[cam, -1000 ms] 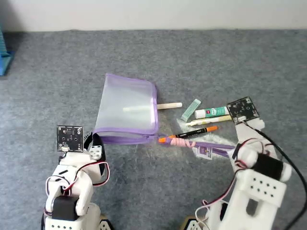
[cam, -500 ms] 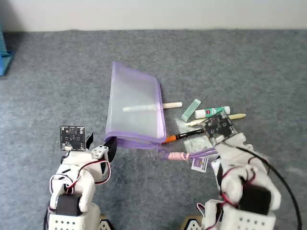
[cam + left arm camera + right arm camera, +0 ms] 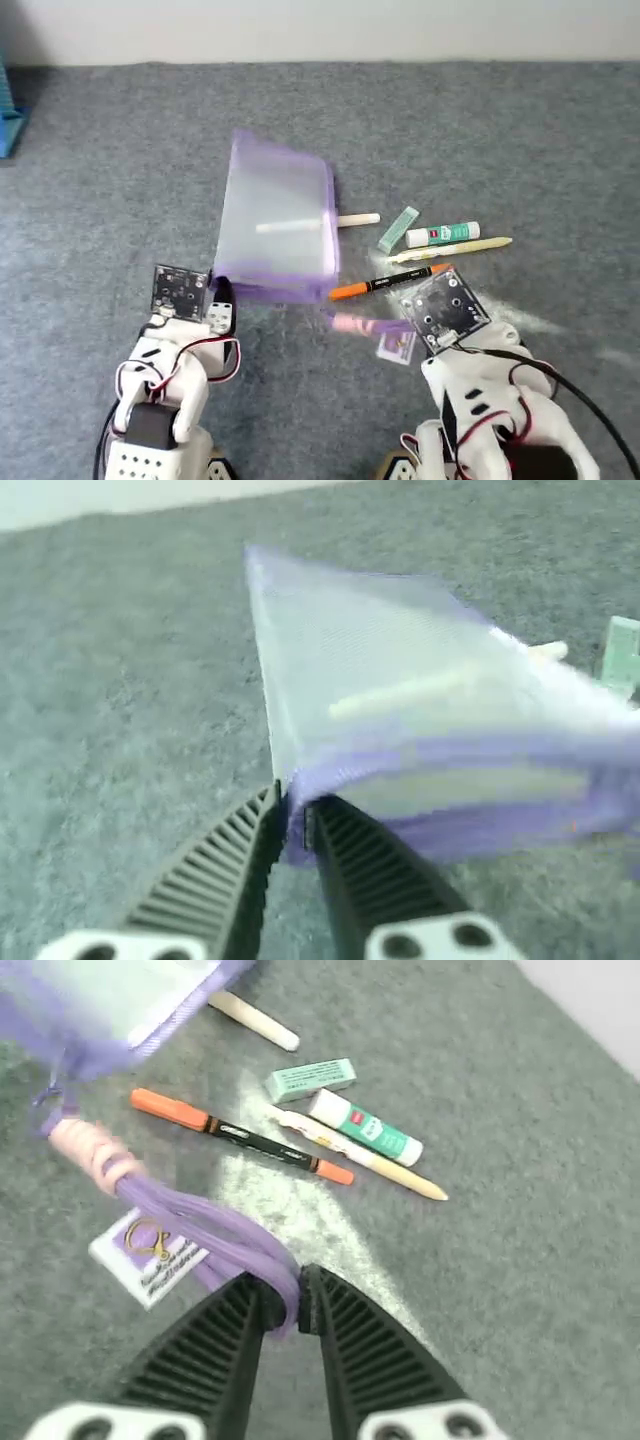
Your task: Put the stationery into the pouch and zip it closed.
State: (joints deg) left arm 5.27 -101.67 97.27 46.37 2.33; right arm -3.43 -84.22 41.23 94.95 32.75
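The grey carpeted table (image 3: pixel 500 130) carries a translucent purple-edged pouch (image 3: pixel 278 215), which sits left of centre with one corner of its near edge raised. The left gripper (image 3: pixel 295 818) pinches that purple rim, fingers pressed together on it. A pale stick (image 3: pixel 405 692) shows through the pouch wall. The right gripper (image 3: pixel 283 1295) has its fingers clamped on the pouch's purple strap (image 3: pixel 200 1225), which carries a pink wrap (image 3: pixel 95 1150) and a card tag (image 3: pixel 150 1255). Loose on the table to the right of the pouch lie an orange marker (image 3: pixel 390 282), a cream pencil (image 3: pixel 455 249), a glue stick (image 3: pixel 443 235), a cream stick (image 3: pixel 358 219) and a green eraser (image 3: pixel 398 229).
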